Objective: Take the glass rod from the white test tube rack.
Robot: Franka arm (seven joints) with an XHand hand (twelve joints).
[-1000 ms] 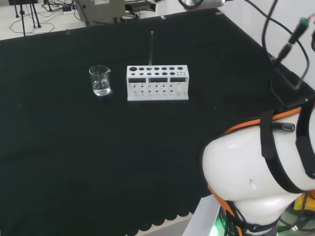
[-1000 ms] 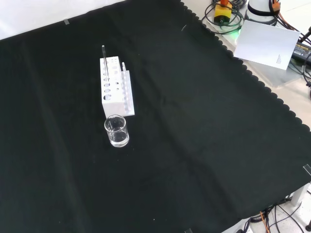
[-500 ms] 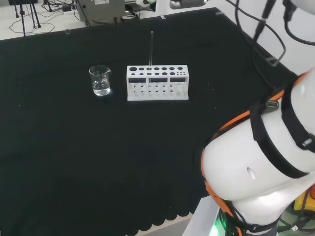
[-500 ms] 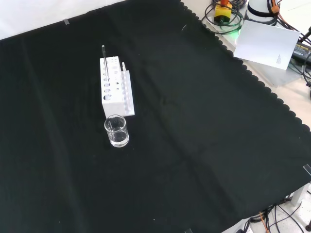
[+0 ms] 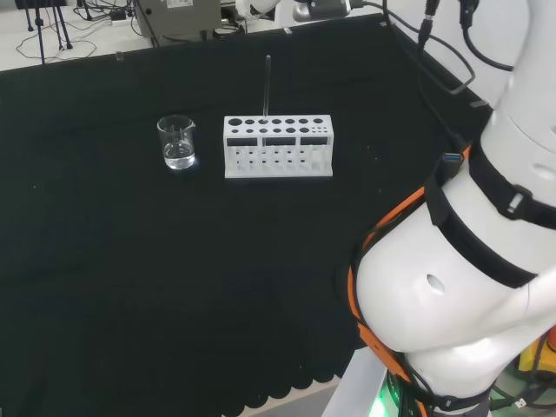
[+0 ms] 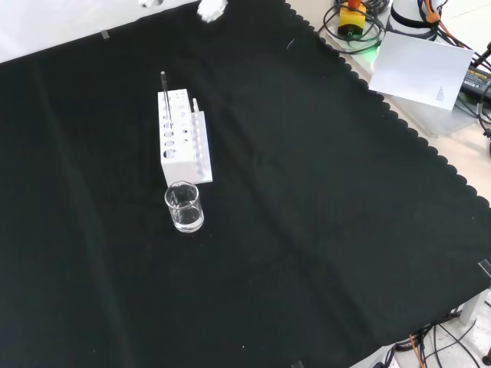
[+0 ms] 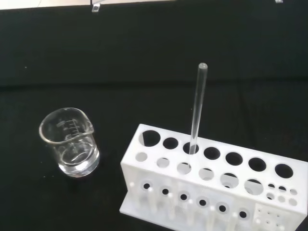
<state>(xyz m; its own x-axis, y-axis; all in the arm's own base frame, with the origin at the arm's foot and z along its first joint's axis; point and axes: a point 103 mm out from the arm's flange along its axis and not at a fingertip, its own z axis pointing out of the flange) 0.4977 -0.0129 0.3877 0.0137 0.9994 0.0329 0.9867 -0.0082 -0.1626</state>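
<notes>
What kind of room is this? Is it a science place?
It looks like a robot lab set up for science practice. A glass rod stands in a white test tube rack beside a small glass beaker on a black cloth, and cables and equipment lie at the edges.

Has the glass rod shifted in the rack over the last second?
No. The glass rod stands in the same hole of the white rack, beside the beaker.

Glass rod (image 5: 267, 85) upright in rack (image 5: 278, 146); beaker (image 5: 177, 142) left, head view.
</notes>
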